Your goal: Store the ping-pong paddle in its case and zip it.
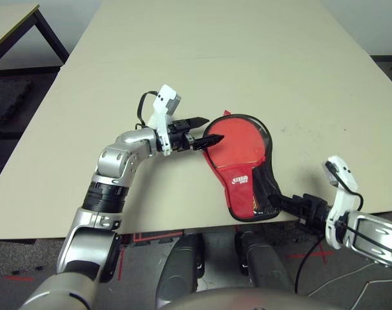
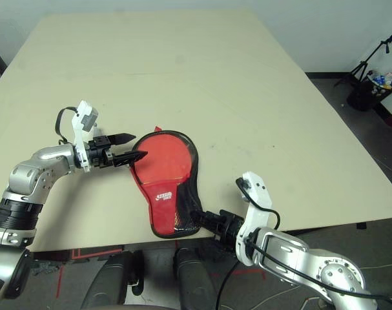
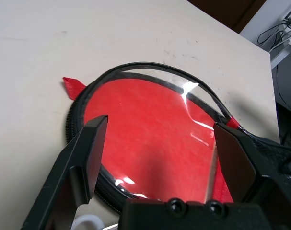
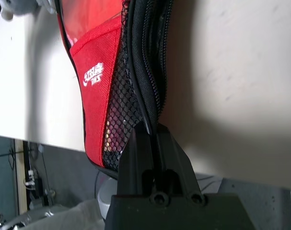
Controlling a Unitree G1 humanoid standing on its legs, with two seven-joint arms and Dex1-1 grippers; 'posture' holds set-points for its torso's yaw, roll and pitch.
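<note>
Red case point(image 1: 237, 158) on table point(image 1: 183, 64), red paddle visible inside, left gripper point(image 1: 199, 132) wide, right gripper point(image 4: 152, 132) pinching its zipper edge

Head eyes look down; wrist cameras sit close.

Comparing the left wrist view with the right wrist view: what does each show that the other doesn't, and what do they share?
Left wrist only: the left hand, fingers spread wide over the round end of the red fabric paddle-shaped case, and a small red tab at its rim. Right wrist only: the right hand, shut on the case's black zipper edge, plus the black mesh pocket and white logo. Shared: the case and the beige table.
</note>
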